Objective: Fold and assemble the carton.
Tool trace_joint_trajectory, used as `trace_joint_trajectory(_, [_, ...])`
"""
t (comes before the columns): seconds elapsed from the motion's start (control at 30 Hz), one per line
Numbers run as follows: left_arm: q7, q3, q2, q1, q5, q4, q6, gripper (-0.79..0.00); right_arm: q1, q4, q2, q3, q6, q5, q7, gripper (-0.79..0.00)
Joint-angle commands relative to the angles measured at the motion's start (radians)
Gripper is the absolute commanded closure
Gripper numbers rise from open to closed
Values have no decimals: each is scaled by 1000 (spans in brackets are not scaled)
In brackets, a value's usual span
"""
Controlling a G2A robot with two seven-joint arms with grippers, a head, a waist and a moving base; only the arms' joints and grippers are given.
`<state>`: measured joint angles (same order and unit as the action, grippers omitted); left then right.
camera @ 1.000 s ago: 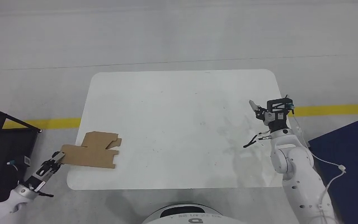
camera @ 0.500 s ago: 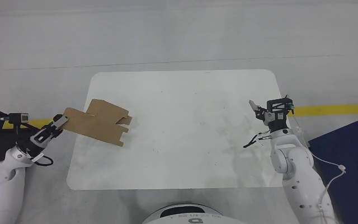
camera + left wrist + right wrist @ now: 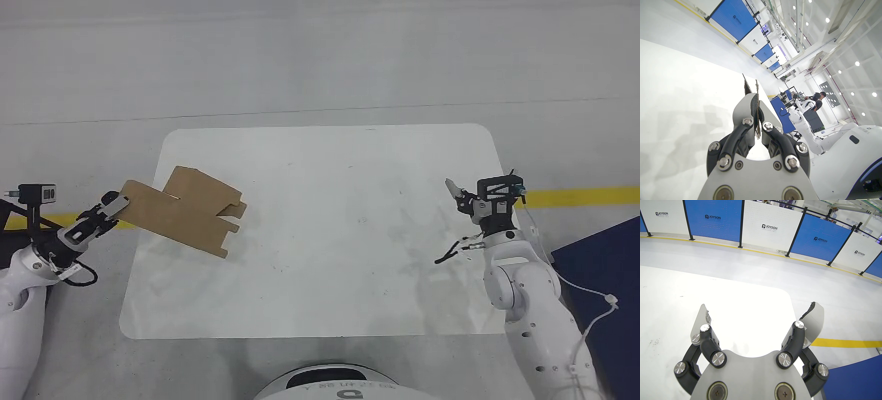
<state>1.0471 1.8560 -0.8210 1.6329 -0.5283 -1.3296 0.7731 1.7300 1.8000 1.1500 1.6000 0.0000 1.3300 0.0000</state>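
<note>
– One narrow pinch is all we have on the flattened carton (image 3: pixel 190 210). Our left hand (image 3: pixel 110 207) is pressed together on its edge, out past the worktop (image 3: pixel 350 290) at nine o'clock. The sheet reaches in over that rim, tilted.
– From the wrist it sits edge-on between the pads (image 3: pixel 753 103), with most of the cardboard far from the grip. That is a long lever, we think. A quick swing could let it pivot or slide out.
– And if it slides, it may end up hanging half off the nine o'clock rim, or drop clear of it.
– Is it touching the surface now?
– We cannot tell. If we lower it at this tilt, a flap corner toward the centre could catch first and buckle off its score line. A stray crease there would spoil the folds.
– Our right hand (image 3: pixel 759 311) is no help yet. It is spread wide and holding nothing at the three o'clock edge, well apart from the carton.
– So nothing is folded, by our reckoning. The panels will need a second hold, because pushing them open against one pinch could tear the edge or twist the sheet.
– Then we'd lay it flat nearer the middle first, gently.
</note>
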Motion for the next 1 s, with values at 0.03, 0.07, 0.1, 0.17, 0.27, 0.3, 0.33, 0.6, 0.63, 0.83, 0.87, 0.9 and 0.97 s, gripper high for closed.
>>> trace_joint_trajectory(0.03, [0, 0, 0, 0, 0, 0, 0, 0, 0, 0, 0, 0, 0, 0, 0, -785])
trace_joint_trajectory(0.07, [0, 0, 0, 0, 0, 0, 0, 0, 0, 0, 0, 0, 0, 0, 0, -785])
trace_joint_trajectory(0.1, [0, 0, 0, 0, 0, 0, 0, 0, 0, 0, 0, 0, 0, 0, 0, -785])
trace_joint_trajectory(0.17, [0, 0, 0, 0, 0, 0, 0, 0, 0, 0, 0, 0, 0, 0, 0, -785])
trace_joint_trajectory(0.27, [-35, -36, -6, -12, 33, -74, 0, 0, 0, 0, 0, 0, 0, 0, 0, -785])
trace_joint_trajectory(0.3, [-43, -60, -10, -19, 23, -110, -1, 0, 0, 0, 0, 0, 0, 0, 0, -785])
trace_joint_trajectory(0.33, [-47, -83, -13, -28, 12, -139, -3, 0, 0, 0, 0, 0, 0, 0, 0, -785])
trace_joint_trajectory(0.6, [-53, -201, -27, -157, -64, -263, -24, 0, 0, 0, 0, 0, 0, 0, 0, -785])
trace_joint_trajectory(0.63, [-38, -199, -26, -163, -82, -270, -26, 0, 0, 0, 0, 0, 0, 0, 0, -785])
trace_joint_trajectory(0.83, [-38, -199, -26, -163, -82, -270, -26, 0, 0, 0, 0, 0, 0, 0, 0, -785])
trace_joint_trajectory(0.87, [-38, -199, -26, -163, -82, -270, -26, 0, 0, 0, 0, 0, 0, 0, 0, -785])
trace_joint_trajectory(0.9, [-38, -199, -26, -163, -82, -270, -26, 0, 0, 0, 0, 0, 0, 0, 0, -785])
trace_joint_trajectory(0.97, [-38, -199, -26, -163, -82, -270, -26, 0, 0, 0, 0, 0, 0, 0, 0, -785])
